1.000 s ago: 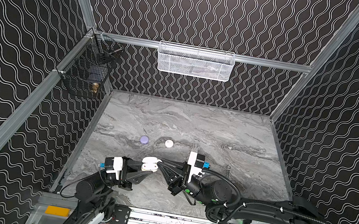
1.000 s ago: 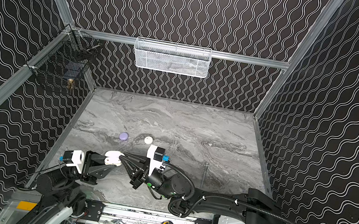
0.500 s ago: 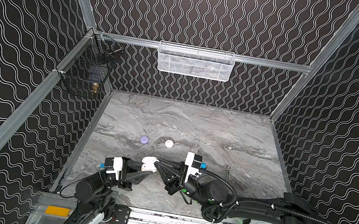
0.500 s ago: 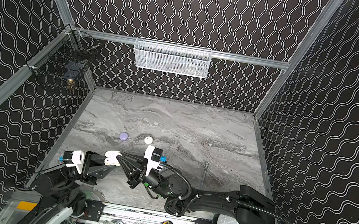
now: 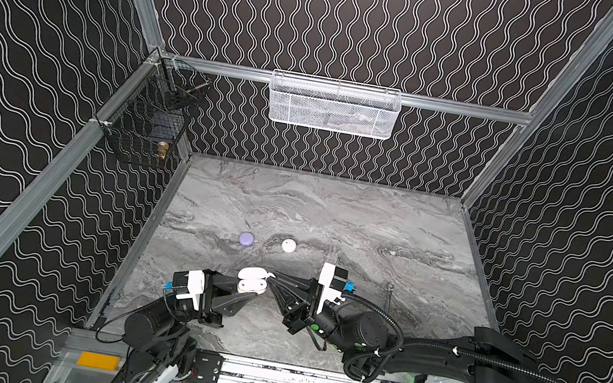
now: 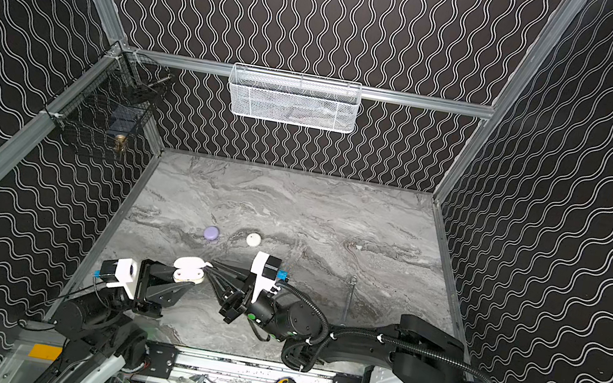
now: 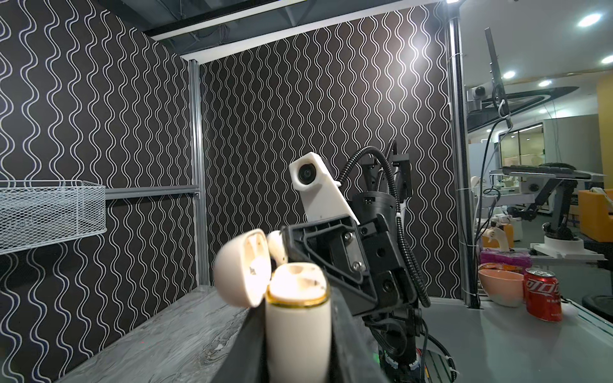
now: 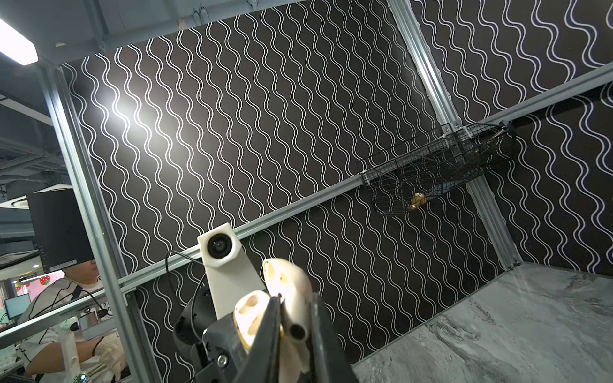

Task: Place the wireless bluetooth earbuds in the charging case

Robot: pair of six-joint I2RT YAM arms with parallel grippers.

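Your L gripper (image 5: pixel 254 289) is clamped on the cream charging case (image 5: pixel 254 275), fingers (image 7: pixel 240 351) pressed vs. both sides of its body. Lid's flipped open, and the case is held up off the marble table (image 5: pixel 334 214), toward the front-left. Your R gripper (image 5: pixel 272 279) reaches in from the right, tips right at the case. Its fingers (image 8: pixel 323 335) are squeezed on one cream earbud (image 8: pixel 294 326), pinched by the stem, bud end pointing at the case's open mouth. In the L wrist view that earbud (image 7: pixel 277 247) sits just beside the open lid and above the body's rim, not seated yet. Can't tell if it touches the case. Further back on the table, well apart from both grippers, a round lavender case (image 5: pixel 246 238) and a round white case (image 5: pixel 288 245) lie near each other, both shut. A thin steel wrench (image 5: pixel 388 295) lies flat to the right of the R gripper. White mesh basket (image 5: pixel 330 112) hangs on the back wall, black wire basket (image 5: pixel 147 124) on the left wall.
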